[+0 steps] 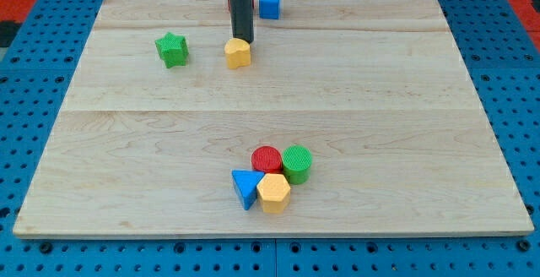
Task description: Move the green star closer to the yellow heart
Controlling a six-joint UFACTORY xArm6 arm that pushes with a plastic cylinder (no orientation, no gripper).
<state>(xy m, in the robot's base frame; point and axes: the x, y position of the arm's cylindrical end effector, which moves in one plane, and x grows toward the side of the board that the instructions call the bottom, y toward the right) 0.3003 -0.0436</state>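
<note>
Showing my tip (242,40), a bare rod holding nothing, touching the heart's (239,53) top edge, with the star (172,49) well apart to the heart's left: a push here would likely shift the heart instead.

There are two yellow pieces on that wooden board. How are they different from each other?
The yellow heart sits near the view's top, with my tip right at its upper edge; the yellow hexagon sits near the view's bottom. The heart stands alone, while the hexagon is packed against the blue triangle, red cylinder and green cylinder. The heart has a notched outline, the hexagon flat sides. Both share the same yellow.
</note>
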